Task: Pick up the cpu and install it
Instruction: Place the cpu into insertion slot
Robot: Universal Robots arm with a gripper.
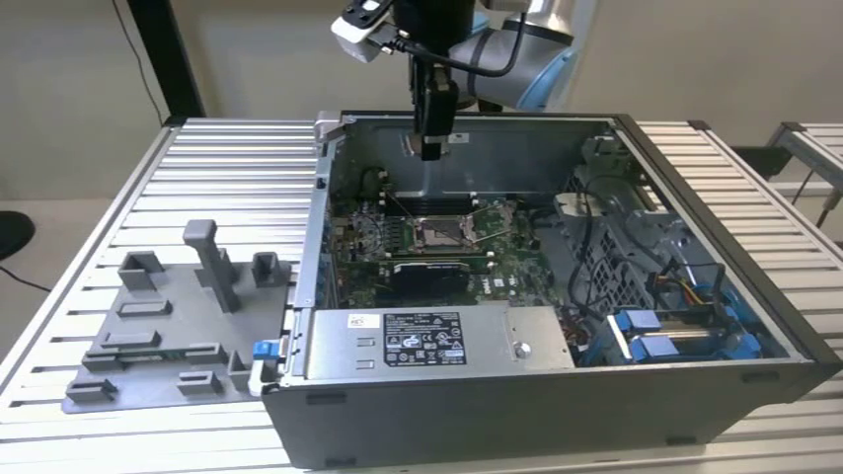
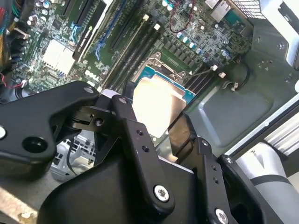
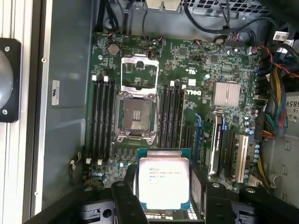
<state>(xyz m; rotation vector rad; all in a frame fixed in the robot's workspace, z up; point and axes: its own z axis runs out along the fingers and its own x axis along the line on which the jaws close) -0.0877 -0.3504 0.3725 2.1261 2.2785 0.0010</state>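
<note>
Overhead, the gripper (image 1: 432,146) hangs above the open computer case (image 1: 527,420), and whatever sits at its tip is too small to make out in the exterior view. In the first wrist view the cpu (image 3: 164,181) is clamped between the black fingers (image 3: 125,198) — its side edges hidden behind them — and is held in the air, apart from the bare socket (image 3: 136,116) on the motherboard (image 3: 187,93).

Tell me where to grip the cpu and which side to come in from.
Grip two opposite thin edges, coming down from the lid side. The cpu is a thin flat square, so its broad metal top gives nothing to pinch and only the rim does. The gripper holds it this way, with fingers on opposite edges and the lid facing the wrist.
</note>
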